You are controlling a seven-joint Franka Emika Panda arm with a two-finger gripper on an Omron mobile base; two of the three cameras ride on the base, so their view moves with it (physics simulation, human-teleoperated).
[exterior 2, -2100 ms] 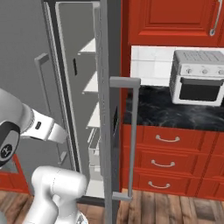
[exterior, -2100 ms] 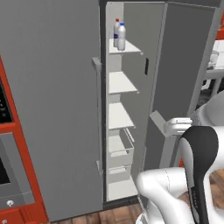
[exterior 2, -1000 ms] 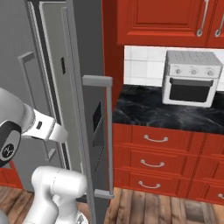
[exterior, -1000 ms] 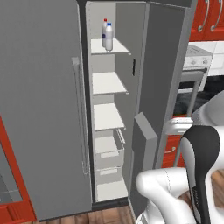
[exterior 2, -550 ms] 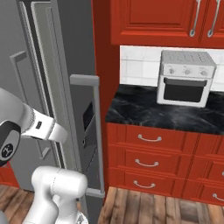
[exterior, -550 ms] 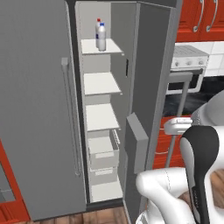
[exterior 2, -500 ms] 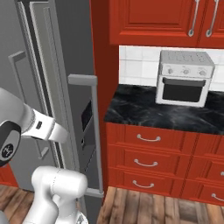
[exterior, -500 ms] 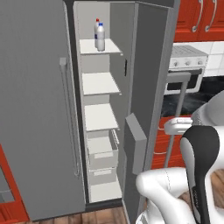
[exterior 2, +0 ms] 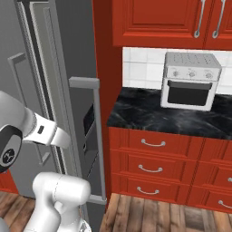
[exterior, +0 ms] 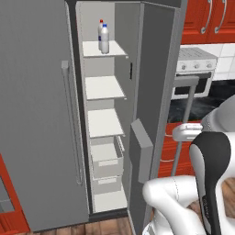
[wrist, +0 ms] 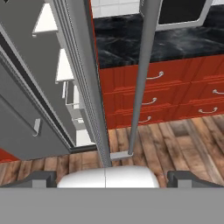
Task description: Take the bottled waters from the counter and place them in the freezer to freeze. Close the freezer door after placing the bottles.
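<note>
Both bottled waters stand on the top white shelf inside the freezer (exterior: 41, 114): the blue-capped one (exterior: 105, 40) in front, the red-capped one (exterior: 100, 30) just behind it. The freezer door (exterior: 156, 87) hangs open, seen nearly edge-on, with its long handle (exterior 2: 97, 140) and dark dispenser panel (exterior 2: 89, 121) facing the counter (exterior 2: 158, 113). In the hand view my gripper (wrist: 113, 178) is open, with nothing between its fingertips (wrist: 40, 177). It looks along the door's edge (wrist: 89, 87) and the handle (wrist: 142, 78), on the door's outer side.
A silver toaster oven (exterior 2: 190, 85) sits on the counter under red upper cabinets (exterior 2: 163, 20). Red drawers (exterior 2: 152, 161) with silver handles run below the counter. The fridge's other grey door (exterior: 36, 114) is shut on the left. Wooden floor (wrist: 175, 140) lies in front of the drawers.
The whole picture has slid left in both base views, so the base has driven to the right along the fridge. The bottles stay on the shelf and the jaws stay open.
</note>
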